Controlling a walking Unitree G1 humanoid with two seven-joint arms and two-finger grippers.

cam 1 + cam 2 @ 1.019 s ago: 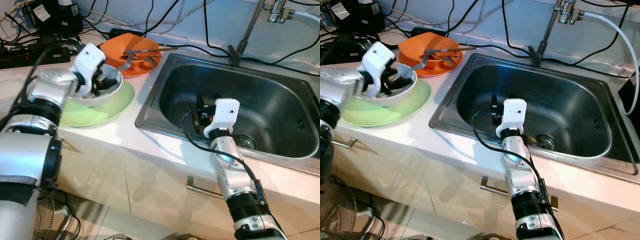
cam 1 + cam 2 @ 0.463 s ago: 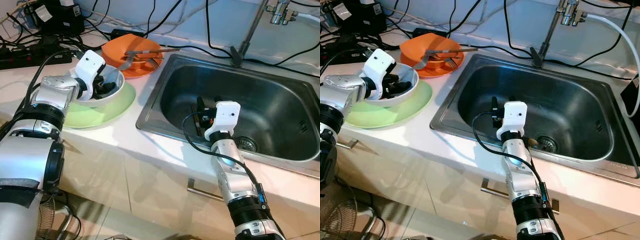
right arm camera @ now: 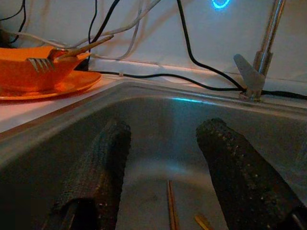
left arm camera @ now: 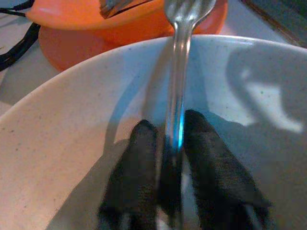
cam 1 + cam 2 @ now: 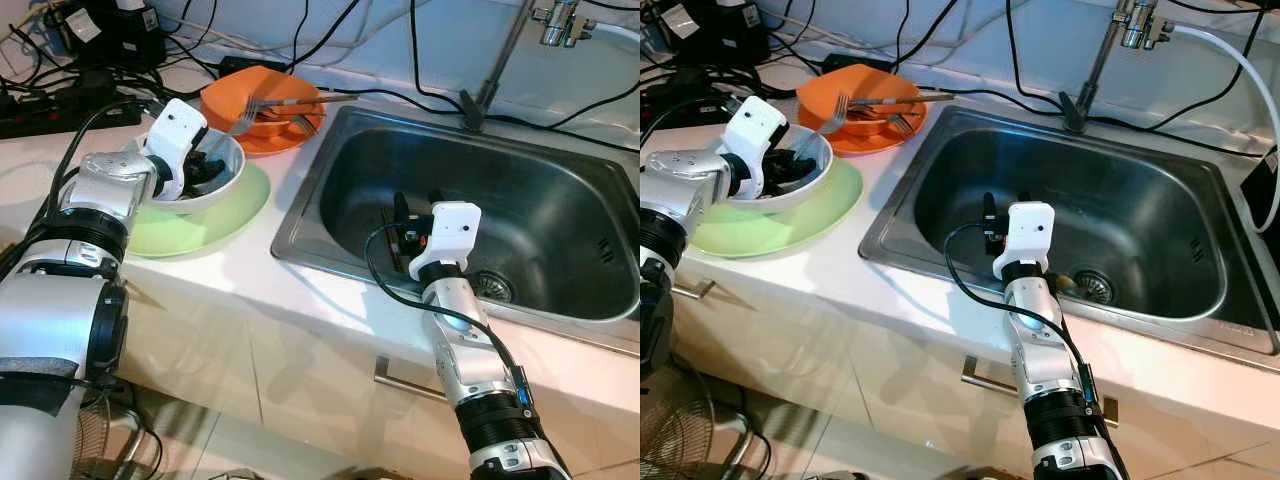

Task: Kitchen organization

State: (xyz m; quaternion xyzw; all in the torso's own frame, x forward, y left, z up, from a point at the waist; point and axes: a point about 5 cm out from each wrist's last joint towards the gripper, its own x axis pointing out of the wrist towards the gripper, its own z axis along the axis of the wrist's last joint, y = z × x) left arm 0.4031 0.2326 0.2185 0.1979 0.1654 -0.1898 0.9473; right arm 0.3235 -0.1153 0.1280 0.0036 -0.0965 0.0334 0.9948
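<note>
A white bowl (image 5: 232, 166) stands on a pale green plate (image 5: 205, 222) on the counter, left of the sink. My left gripper (image 5: 204, 170) reaches inside the bowl and is shut on the handle of a silver fork (image 4: 175, 91). The fork's tines (image 5: 240, 117) stick up over the bowl's rim toward an orange bowl (image 5: 232, 100) that holds more forks and chopsticks (image 5: 300, 101). My right gripper (image 3: 163, 132) hangs open inside the steel sink (image 5: 560, 190), holding nothing. Thin chopsticks (image 3: 171, 211) lie on the sink bottom below it.
A tap (image 5: 497, 55) rises behind the sink, and a drain (image 5: 491, 285) sits near the right arm. Black cables and power strips (image 5: 50, 102) crowd the back left of the counter. Cabinet fronts with a handle (image 5: 400, 378) lie below the counter's edge.
The fork in my left gripper has tipped more upright, its tines rising and moving left. The right arm has stayed still.
</note>
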